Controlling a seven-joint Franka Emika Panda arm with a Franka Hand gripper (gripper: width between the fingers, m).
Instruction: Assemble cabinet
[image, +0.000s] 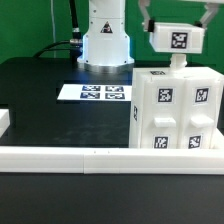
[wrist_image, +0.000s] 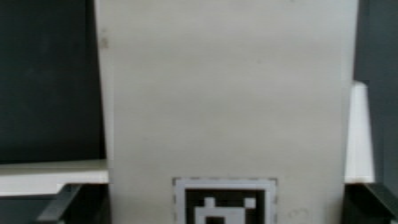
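Cabinet (image: 175, 112): where do we see it?
— Upright on the black table (image: 45, 110), at the exterior view's right, just behind the long white rail (image: 70, 157).
— And the claw (wrist_image: 214, 205)?
— We see it pinching a long tagged box (image: 176, 40) above the cabinet's top. The marker board (image: 103, 92) lies flat beside the cabinet, in front of the arm's base (image: 105, 45).

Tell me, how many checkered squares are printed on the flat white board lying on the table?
4, in two rows of two on the marker board, toward its end at the exterior view's right; none looks hidden.
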